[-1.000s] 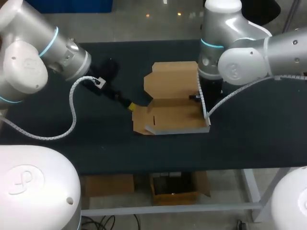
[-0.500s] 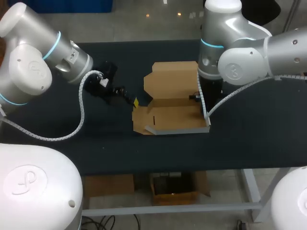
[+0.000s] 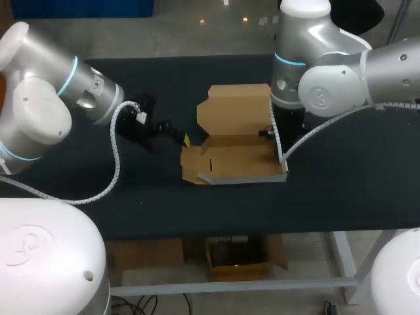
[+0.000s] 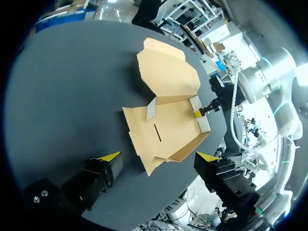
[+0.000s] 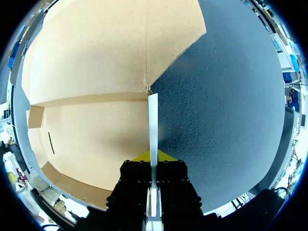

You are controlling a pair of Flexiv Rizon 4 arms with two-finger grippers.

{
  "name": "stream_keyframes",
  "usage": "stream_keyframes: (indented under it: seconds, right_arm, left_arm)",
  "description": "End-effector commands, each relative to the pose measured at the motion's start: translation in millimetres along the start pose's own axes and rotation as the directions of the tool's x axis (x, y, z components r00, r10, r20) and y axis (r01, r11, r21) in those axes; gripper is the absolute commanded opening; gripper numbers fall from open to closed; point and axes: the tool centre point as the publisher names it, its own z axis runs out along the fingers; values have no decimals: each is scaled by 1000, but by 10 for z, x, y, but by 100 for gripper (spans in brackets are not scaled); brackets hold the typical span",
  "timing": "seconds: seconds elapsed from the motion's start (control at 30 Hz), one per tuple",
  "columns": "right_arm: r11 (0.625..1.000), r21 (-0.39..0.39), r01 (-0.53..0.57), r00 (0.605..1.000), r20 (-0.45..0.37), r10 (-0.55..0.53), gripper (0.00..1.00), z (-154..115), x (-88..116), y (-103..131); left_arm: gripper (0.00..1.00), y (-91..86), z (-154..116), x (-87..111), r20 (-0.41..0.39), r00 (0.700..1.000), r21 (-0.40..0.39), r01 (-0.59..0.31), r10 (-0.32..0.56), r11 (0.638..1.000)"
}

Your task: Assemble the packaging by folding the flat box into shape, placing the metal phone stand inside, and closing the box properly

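The dark worktop carries one cardboard box, lying about midway across and only half-folded, its far part flat. Two claws attend it. The right claw is clamped on the box's right side flap, apparently to stand that wall upright and steady the box. The left claw hangs wide open just left of the box, gripping nothing, probably placed to raise the left wall next. No phone stand shows anywhere.

place: judged a robotics lab | evidence: left arm, right arm (both cabled) seen at a dark work table | cardboard box laid on it
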Motion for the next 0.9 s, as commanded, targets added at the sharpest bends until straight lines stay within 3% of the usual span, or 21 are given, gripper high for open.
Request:
stream_keyframes:
  seconds: [0.03, 0.1, 0.13, 0.23, 0.43, 0.63, 0.73, 0.9]
  right_arm:
    - [1000, 1, 0, 1000, 0, 0, 0, 1, 4, 2]
    - [1000, 1, 0, 1000, 0, 0, 0, 1, 4, 2]
    - [1000, 1, 0, 1000, 0, 0, 0, 1, 4, 2]
    - [1000, 1, 0, 1000, 0, 0, 0, 1, 4, 2]
    - [1000, 1, 0, 1000, 0, 0, 0, 1, 4, 2]
    - [1000, 1, 0, 1000, 0, 0, 0, 1, 4, 2]
    - [1000, 1, 0, 1000, 0, 0, 0, 1, 4, 2]
    - [1000, 1, 0, 1000, 0, 0, 0, 1, 4, 2]
  left_arm:
    - [100, 43, 96, -102, -20, 1000, 24, 14, -14, 1000]
    - [94, 53, 137, -133, -32, 999, 22, 15, -15, 1000]
    - [82, 54, 166, -152, -36, 999, 15, 13, -12, 1000]
    - [63, 32, 260, -203, -43, 999, 5, 27, -27, 1000]
    - [65, -36, 415, -279, -66, 992, 3, 113, -112, 994]
    - [61, -99, 508, -337, -82, 985, 2, 151, -150, 989]
    - [49, -108, 559, -353, -81, 981, -2, 176, -175, 984]
    - [47, -101, 626, -373, -96, 973, -16, 211, -211, 977]
